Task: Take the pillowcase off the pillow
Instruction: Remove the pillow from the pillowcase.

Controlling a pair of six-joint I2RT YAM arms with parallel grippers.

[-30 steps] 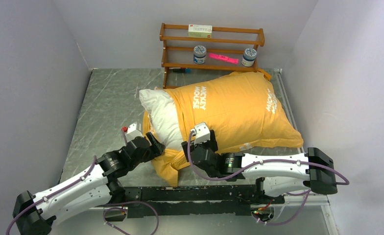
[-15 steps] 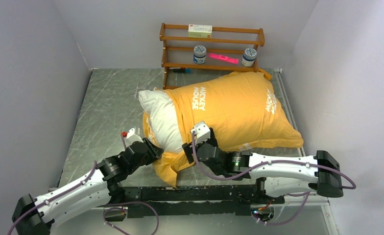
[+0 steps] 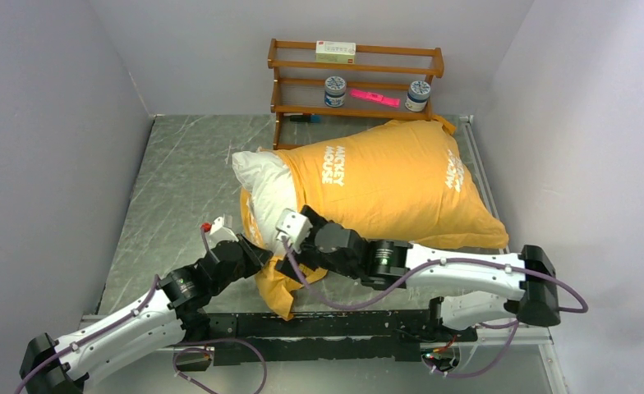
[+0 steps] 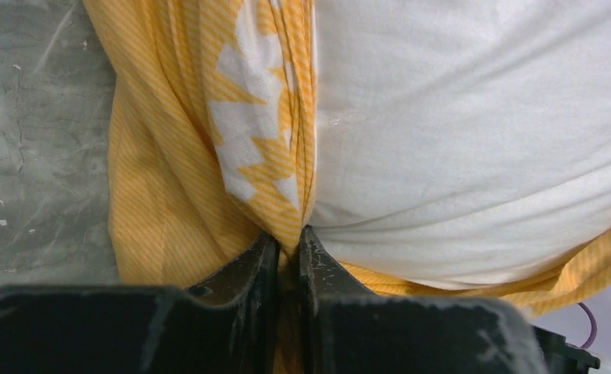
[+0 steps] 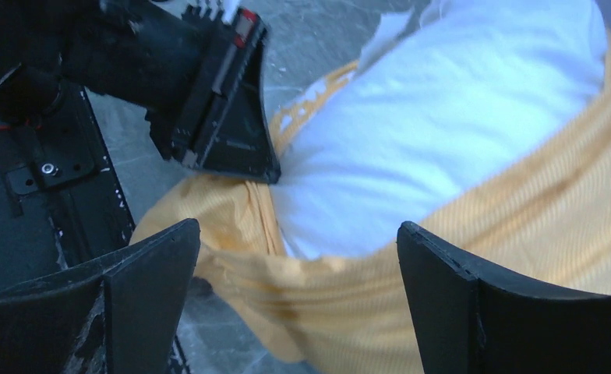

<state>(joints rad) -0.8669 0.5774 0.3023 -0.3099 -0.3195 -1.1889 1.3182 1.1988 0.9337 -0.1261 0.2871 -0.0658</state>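
Note:
The orange-yellow pillowcase [image 3: 393, 185] with white lettering covers most of the white pillow [image 3: 268, 193], whose bare end sticks out at the left. My left gripper [image 3: 253, 250] is shut on the pillowcase's bunched open edge [image 4: 275, 195], right beside the white pillow [image 4: 474, 140]. My right gripper [image 3: 290, 258] hangs open just above the loose pillowcase hem [image 5: 341, 288] at the pillow's near corner [image 5: 411, 148], its jaws wide apart with nothing between them. The left gripper's black fingers [image 5: 232, 132] show at the upper left of the right wrist view.
A wooden shelf [image 3: 356, 78] with two jars, a box and a pink item stands at the table's back edge. Grey walls close in on the left, back and right. The arms' black base rail [image 3: 319, 328] runs along the near edge.
My left gripper has closed on the pillowcase edge. My right gripper has swung left across the pillow's near corner and opened wider, letting go of the fabric.

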